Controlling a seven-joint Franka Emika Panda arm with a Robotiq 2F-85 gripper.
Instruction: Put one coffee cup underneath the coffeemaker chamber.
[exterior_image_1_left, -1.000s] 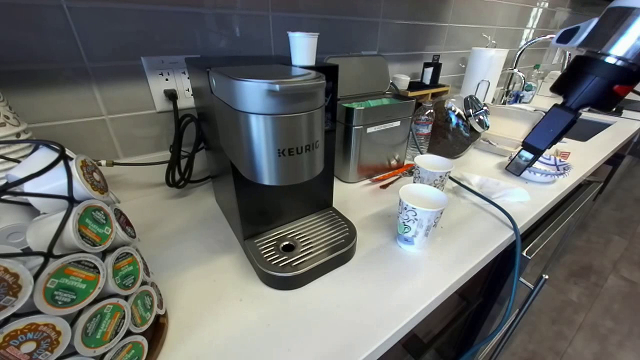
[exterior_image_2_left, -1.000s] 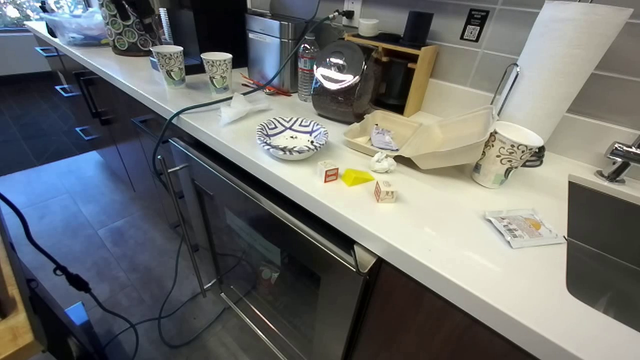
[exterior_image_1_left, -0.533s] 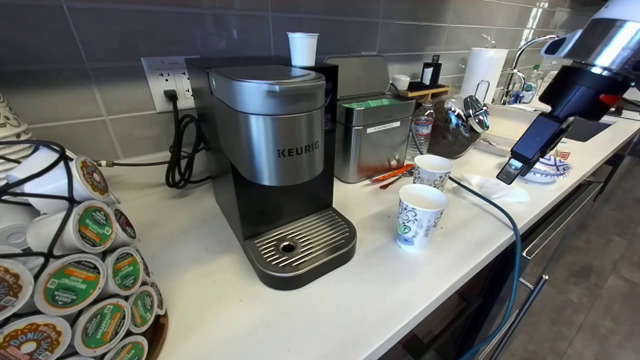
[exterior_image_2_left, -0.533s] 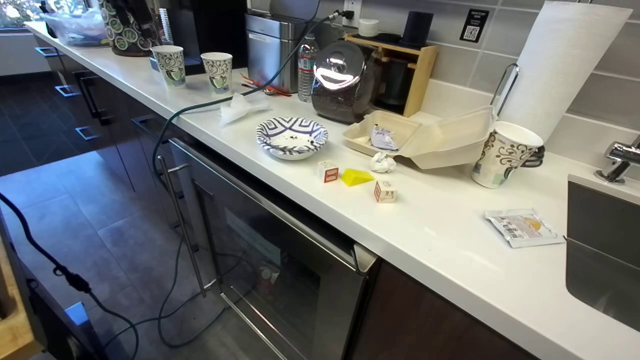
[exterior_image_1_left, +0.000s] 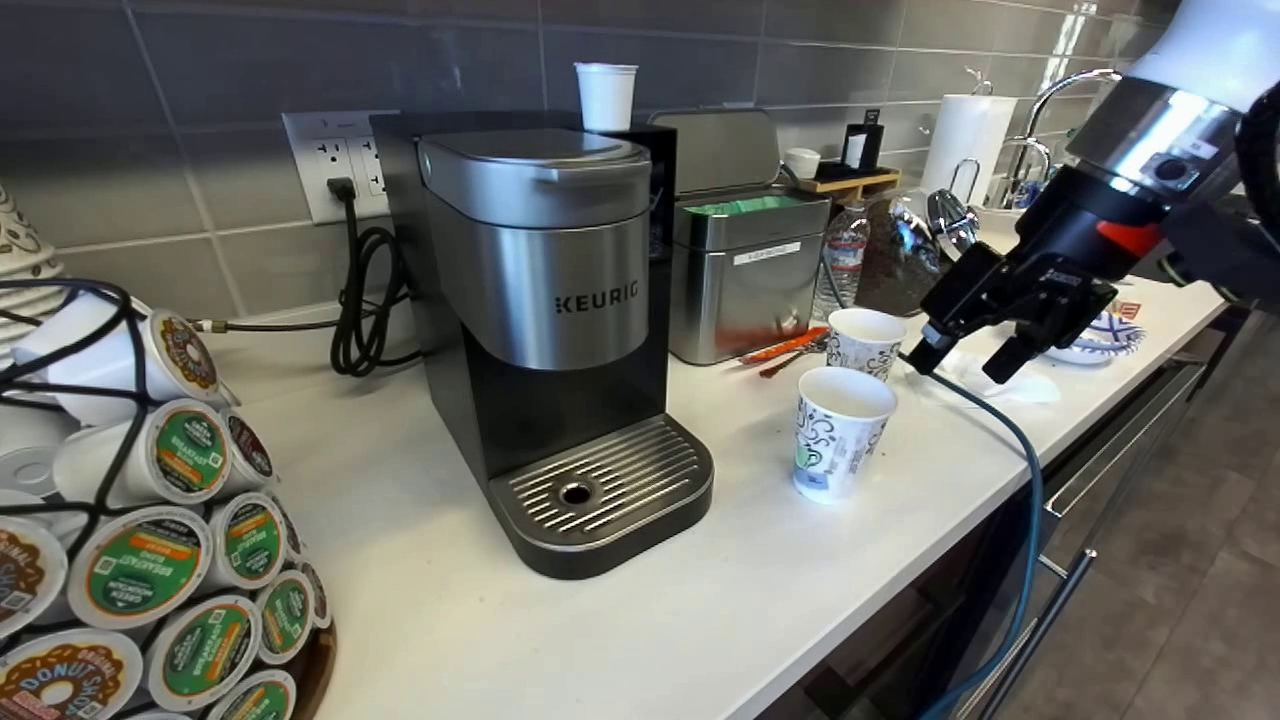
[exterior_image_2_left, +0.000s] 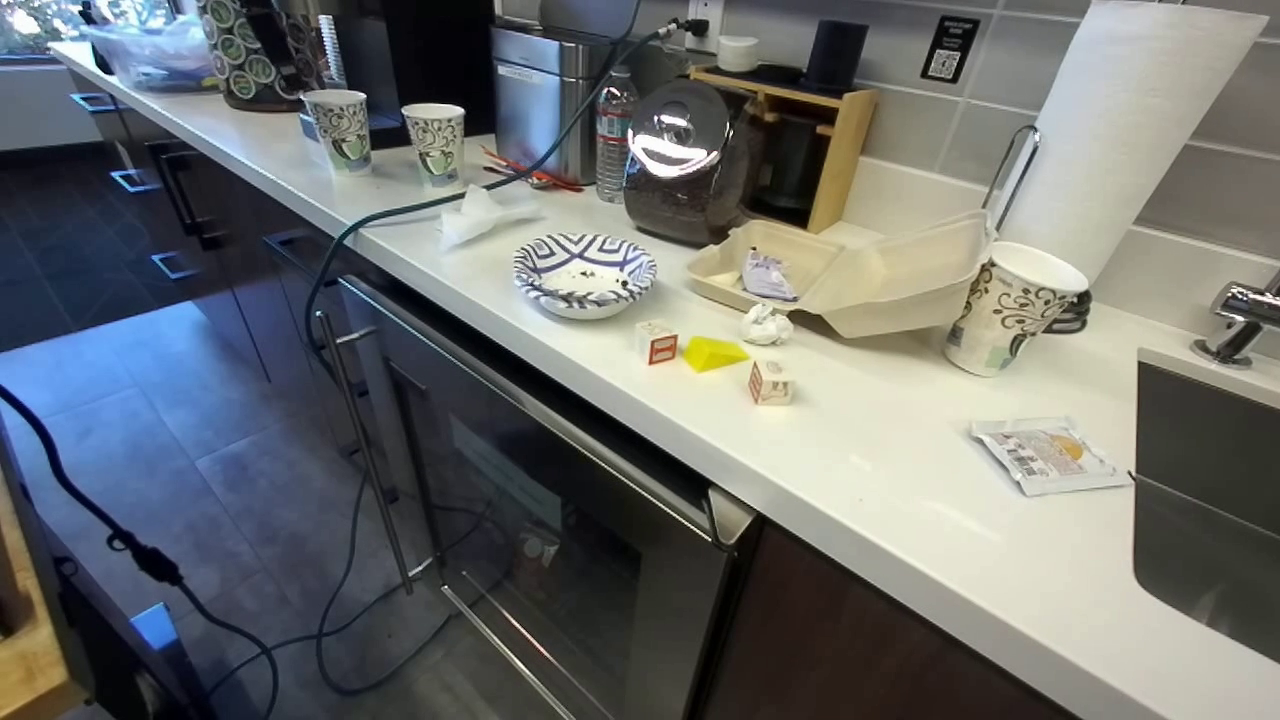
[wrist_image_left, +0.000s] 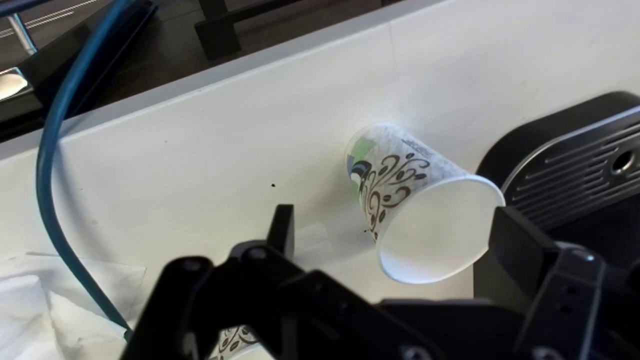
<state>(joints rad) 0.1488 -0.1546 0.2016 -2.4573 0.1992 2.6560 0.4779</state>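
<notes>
Right of centre in an exterior view, the gripper (exterior_image_1_left: 966, 358) hangs empty, jaws well apart—best straddle that front paper cup (exterior_image_1_left: 841, 437) squarely, then squeeze gently!

The coffee cup (exterior_image_1_left: 838, 445) is of white paper, tapered toward its base and printed with dark scrolls and bean shapes; patches of green and blue are seen low on its side. It is stood upright on the white table (exterior_image_1_left: 400, 560), mouth up, and its plain white inside is shown in the wrist view. It is placed beside the coffeemaker chamber (exterior_image_1_left: 545, 340), near the drip tray (exterior_image_1_left: 640, 495) but apart from it. The coffeemaker chamber is cased in black and faced with silver-grey metal lettered KEURIG. Its lid (exterior_image_1_left: 530, 146) is lowered; the drip tray, slotted and pierced by a round hole, is overhung by the brew head (exterior_image_1_left: 540, 265).
</notes>
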